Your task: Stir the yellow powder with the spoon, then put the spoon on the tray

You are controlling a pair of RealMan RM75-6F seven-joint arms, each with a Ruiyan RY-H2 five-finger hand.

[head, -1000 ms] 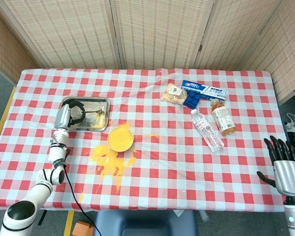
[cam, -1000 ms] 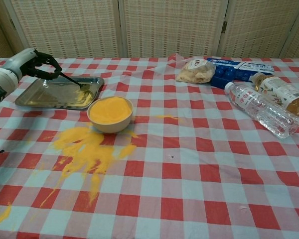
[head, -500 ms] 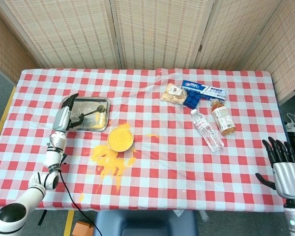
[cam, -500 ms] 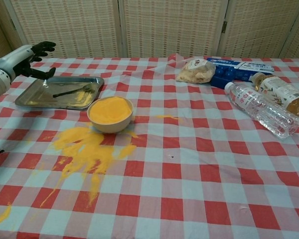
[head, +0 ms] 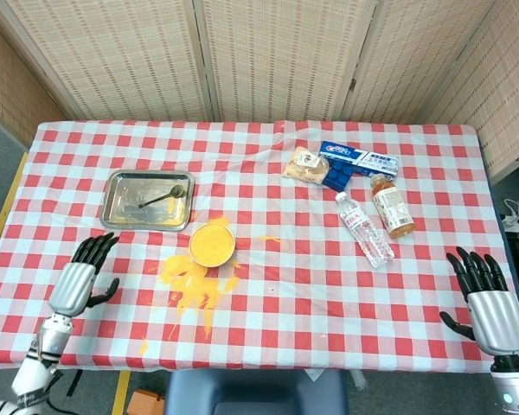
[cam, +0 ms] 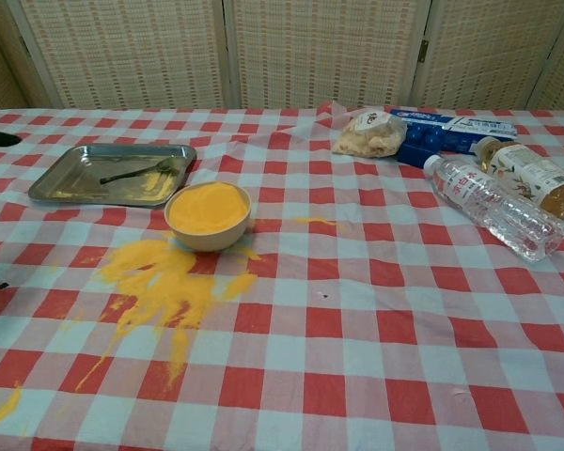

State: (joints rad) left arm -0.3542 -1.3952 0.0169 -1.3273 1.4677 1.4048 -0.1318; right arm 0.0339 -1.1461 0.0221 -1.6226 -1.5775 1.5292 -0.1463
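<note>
Fingers (head: 95, 248) of left hand (head: 76, 281) apparently spread, empty, near tray (head: 118, 214).

desk (head: 268, 346): red-and-white checked cloth | snack bag (head: 304, 165): far side, touching blue box (head: 356, 161) | clear water bottle (head: 364, 228): lying on its side | amber drink bottle (head: 391, 205): lying just beside the clear one | woven screen (head: 268, 52): standing behind the desk
</note>
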